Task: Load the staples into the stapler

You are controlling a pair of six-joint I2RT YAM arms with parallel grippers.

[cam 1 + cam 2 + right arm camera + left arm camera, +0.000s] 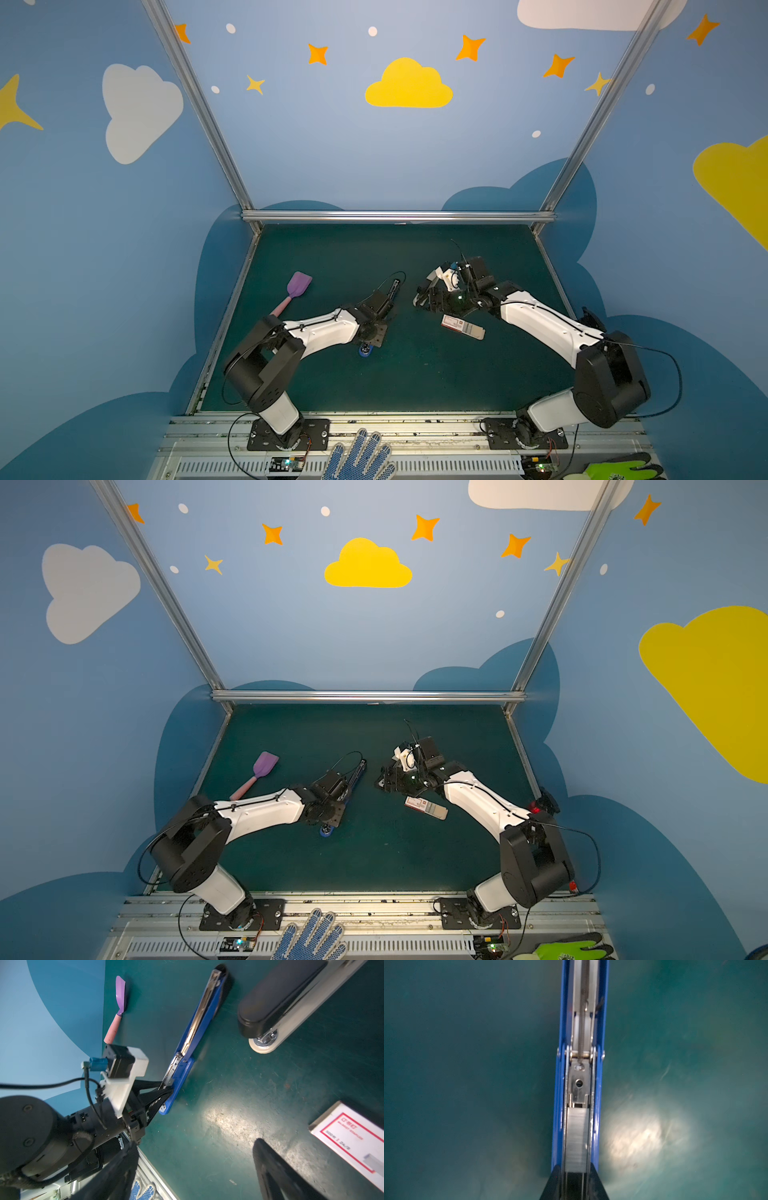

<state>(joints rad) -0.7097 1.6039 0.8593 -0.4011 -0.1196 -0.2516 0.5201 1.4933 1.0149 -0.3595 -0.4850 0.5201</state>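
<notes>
Blue stapler (208, 1009) lay opened flat on the desk (415, 374), long axis 1-to-7 o'clock in both top views. Left end effector (166, 1086), narrow, pinched its 7 o'clock end, where staples (576, 1138) sat in the magazine (579, 1082). Right end effector (195, 1144) wide, empty; staple box (457, 325) at about its 5 o'clock.

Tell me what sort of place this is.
Probably a robot test cell: left arm and right arm bolted to a front rail, a green mat, aluminium framing, cloud-painted walls.
</notes>
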